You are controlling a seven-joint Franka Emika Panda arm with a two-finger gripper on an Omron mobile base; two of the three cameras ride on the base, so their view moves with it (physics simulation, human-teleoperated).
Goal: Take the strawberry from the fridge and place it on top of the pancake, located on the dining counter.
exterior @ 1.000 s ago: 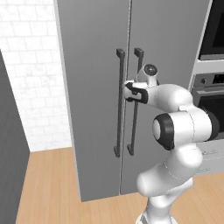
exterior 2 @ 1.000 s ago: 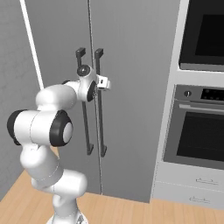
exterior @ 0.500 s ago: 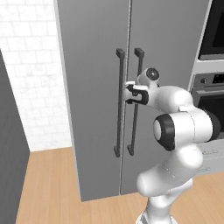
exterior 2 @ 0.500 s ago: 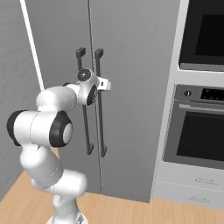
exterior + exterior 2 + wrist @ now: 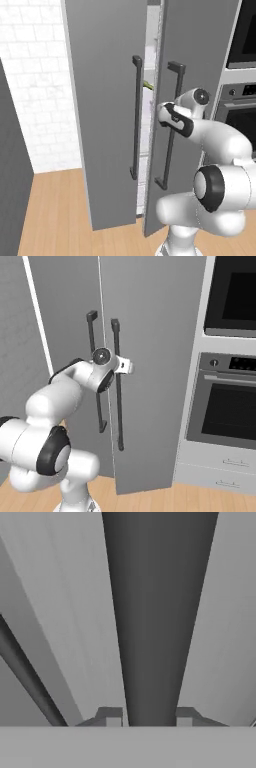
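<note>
Gripper now clamped on right handle; right fridge door newly ajar, so strawberry access opening.

fridge doors: matte grey, smooth. bar handle: dark, satin-smooth. floor: light wood. wall: white brick. oven: glossy black glass.

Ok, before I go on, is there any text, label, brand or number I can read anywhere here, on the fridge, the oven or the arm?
None can be read.
The fridge doors and their handle: plain, no lettering.
The oven control strip: a knob and a dark panel, any marks there too small to read.
The arm and the gripper: no markings seen.
</note>
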